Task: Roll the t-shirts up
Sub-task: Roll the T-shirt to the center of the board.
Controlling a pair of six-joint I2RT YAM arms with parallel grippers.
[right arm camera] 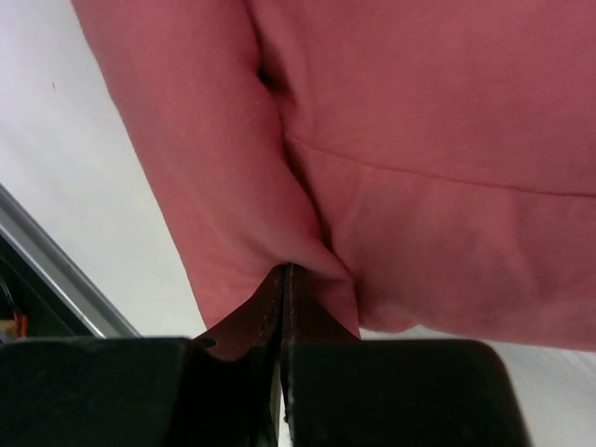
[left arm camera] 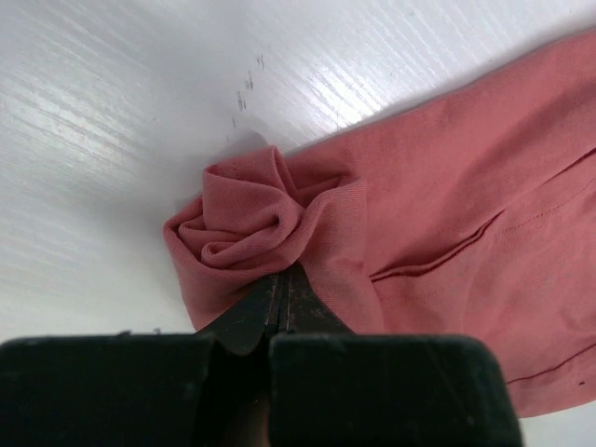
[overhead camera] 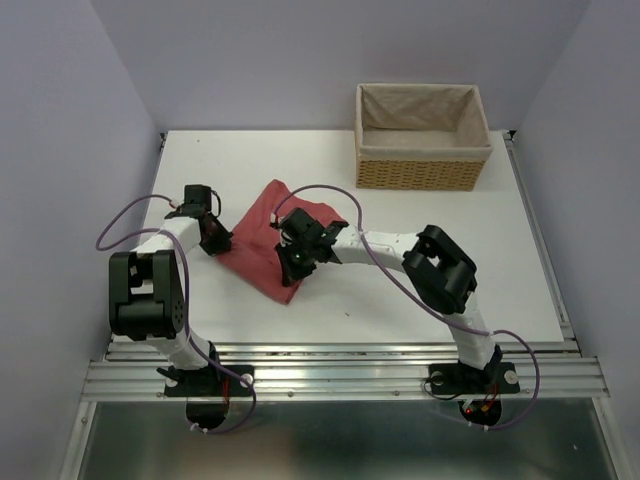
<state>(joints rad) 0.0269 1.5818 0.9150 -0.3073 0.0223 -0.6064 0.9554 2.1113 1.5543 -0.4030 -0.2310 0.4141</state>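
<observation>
Far back at the counter's point(overhead camera: 500, 260) right stands a cloth-lined wicker basket point(overhead camera: 420, 174). The salmon t-shirt point(overhead camera: 260, 222) lies mid-counter, left hand point(left arm camera: 282, 284) clamped on its bunched corner, right hand point(right arm camera: 284, 275) on a fold.

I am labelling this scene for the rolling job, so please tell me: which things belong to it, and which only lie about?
Belonging to the job:
t-shirt, salmon-red
left gripper, shut on its bunched corner
right gripper, shut on a fold of it

Only lying about:
wicker basket, far right, apart from the shirt
table, as support
</observation>
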